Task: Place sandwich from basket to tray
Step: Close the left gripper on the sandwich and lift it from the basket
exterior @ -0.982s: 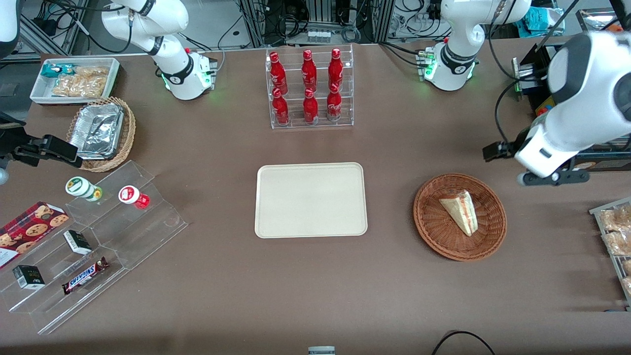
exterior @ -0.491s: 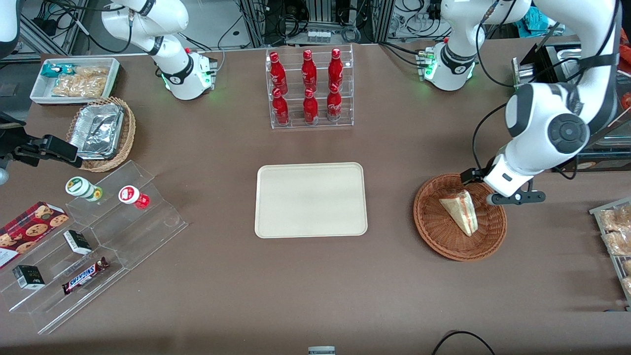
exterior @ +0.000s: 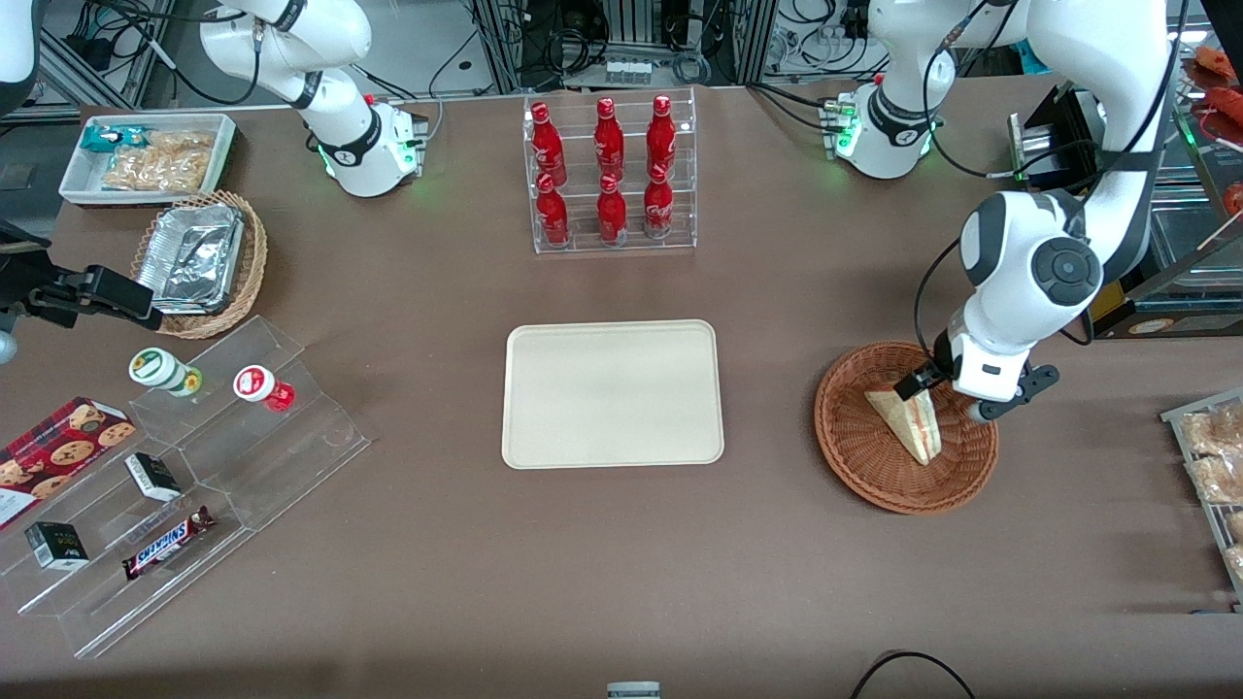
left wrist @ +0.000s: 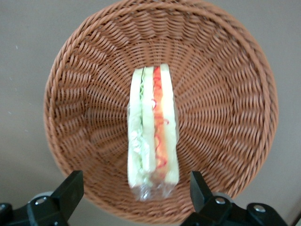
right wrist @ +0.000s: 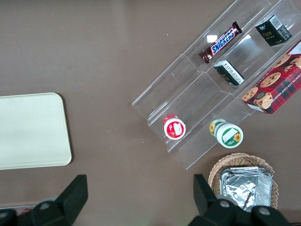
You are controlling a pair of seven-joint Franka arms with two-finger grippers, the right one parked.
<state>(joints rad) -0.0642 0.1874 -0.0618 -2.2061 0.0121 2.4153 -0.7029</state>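
Note:
The sandwich (exterior: 910, 422), a clear-wrapped white-bread wedge with red and green filling, lies in the round reddish-brown wicker basket (exterior: 855, 456) toward the working arm's end of the table. The wrist view shows the sandwich (left wrist: 153, 136) standing on edge in the middle of the basket (left wrist: 80, 80). My gripper (exterior: 947, 396) hangs above the basket's farther rim, over the sandwich's wide end. It (left wrist: 134, 195) is open, with one finger on each side of the sandwich and well clear of it. The cream-beige tray (exterior: 613, 393) lies bare at the table's middle.
A clear rack of red bottles (exterior: 610, 173) stands farther from the camera than the tray. A wire tray of packaged snacks (exterior: 1214, 466) sits at the working arm's table edge. Clear stepped shelves (exterior: 194, 476), a foil-container basket (exterior: 199, 260) and a white snack bin (exterior: 146, 155) lie toward the parked arm's end.
My arm has come almost straight down, bringing the gripper closer to the basket's farther rim over the sandwich. Sandwich and basket have not moved.

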